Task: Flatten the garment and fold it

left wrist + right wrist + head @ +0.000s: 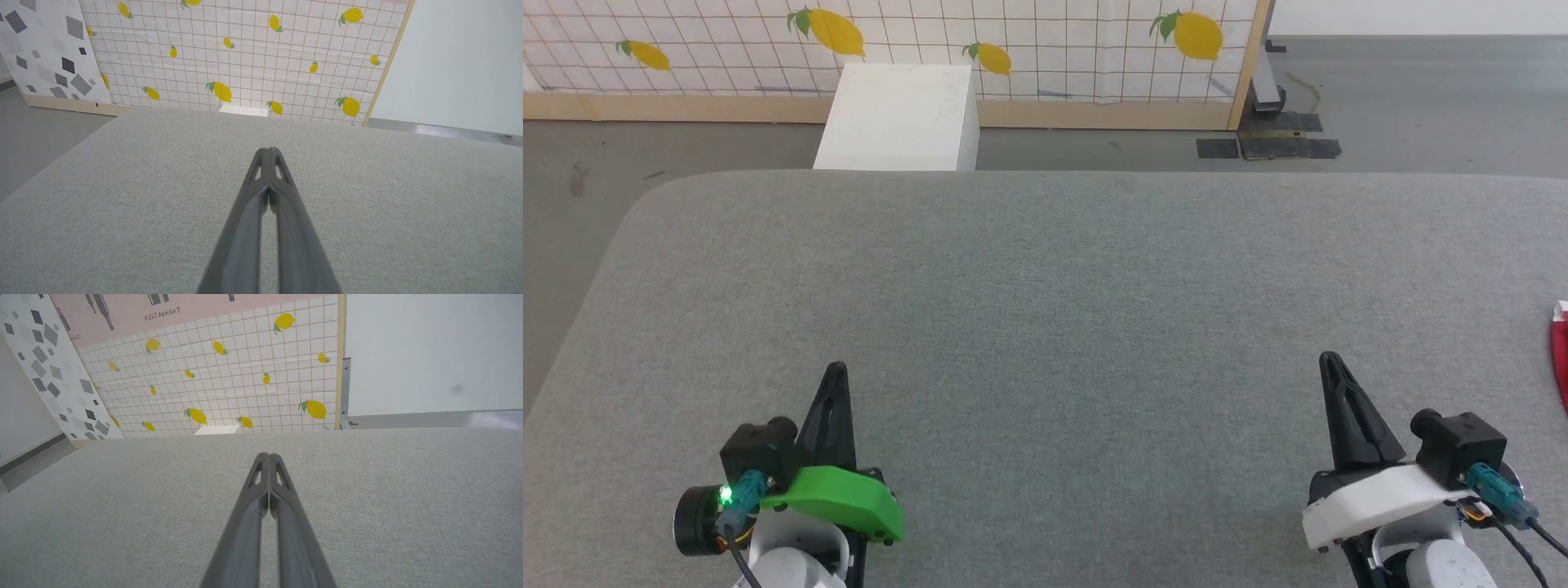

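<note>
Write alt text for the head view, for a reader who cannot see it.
The left gripper and the right gripper, both shut, sit at the bottom over a wide grey table. A sliver of the red garment shows at the picture's right edge, on the table. Beyond the table stand a white box and a lemon-print panel.
</note>
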### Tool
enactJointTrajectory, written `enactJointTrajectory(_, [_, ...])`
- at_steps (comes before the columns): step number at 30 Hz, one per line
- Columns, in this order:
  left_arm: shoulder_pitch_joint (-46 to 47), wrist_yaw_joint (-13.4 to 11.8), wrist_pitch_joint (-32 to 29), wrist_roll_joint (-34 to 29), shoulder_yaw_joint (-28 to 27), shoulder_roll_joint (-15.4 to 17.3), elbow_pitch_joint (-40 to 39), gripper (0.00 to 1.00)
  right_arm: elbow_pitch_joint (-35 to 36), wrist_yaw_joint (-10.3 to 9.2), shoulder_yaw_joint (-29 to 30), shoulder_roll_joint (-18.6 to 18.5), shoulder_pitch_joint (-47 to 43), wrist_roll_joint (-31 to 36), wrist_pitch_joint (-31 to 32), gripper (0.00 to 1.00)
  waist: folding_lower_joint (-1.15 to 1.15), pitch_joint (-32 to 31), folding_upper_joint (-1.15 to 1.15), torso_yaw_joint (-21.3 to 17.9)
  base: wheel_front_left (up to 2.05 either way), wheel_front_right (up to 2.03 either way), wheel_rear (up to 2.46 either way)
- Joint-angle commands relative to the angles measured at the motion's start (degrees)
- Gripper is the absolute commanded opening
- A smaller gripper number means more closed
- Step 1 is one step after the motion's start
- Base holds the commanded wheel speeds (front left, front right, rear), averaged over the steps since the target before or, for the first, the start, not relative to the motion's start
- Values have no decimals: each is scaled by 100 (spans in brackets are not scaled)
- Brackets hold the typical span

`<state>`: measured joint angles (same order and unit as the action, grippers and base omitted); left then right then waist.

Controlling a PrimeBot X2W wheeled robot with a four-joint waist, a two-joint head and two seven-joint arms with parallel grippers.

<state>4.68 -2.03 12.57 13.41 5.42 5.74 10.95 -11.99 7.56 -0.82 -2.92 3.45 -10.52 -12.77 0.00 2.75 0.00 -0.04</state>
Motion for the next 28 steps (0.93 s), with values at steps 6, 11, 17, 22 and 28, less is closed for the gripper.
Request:
enactJointTrajectory(6, [-89, 31, -100, -117, -54, -34, -87, 0, 111, -1, 9, 1, -66, 108, 98, 0, 0, -16, 0, 0, 0, 0, 0])
enactJointTrajectory(11, [-107, 39, -155, -175, -78, -46, -135, 0, 163, -2, 12, 1, -79, 154, 155, 0, 0, -29, 0, 1, 0, 0, 0])
enactJointTrajectory(17, [-138, 53, -248, -273, -117, -66, -216, 0, 250, -2, 18, 1, -102, 229, 249, 0, 0, -49, 0, 1, 0, 0, 0])
enactJointTrajectory(22, [-156, 61, -303, -332, -140, -78, -264, 0, 302, -3, 22, 1, -115, 274, 305, 0, 0, -62, 0, 1, 0, 0, 0])
enactJointTrajectory(28, [-178, 71, -371, -404, -169, -93, -323, 0, 366, -3, 26, 1, -131, 330, 375, 0, 0, -77, 0, 1, 0, 0, 0])
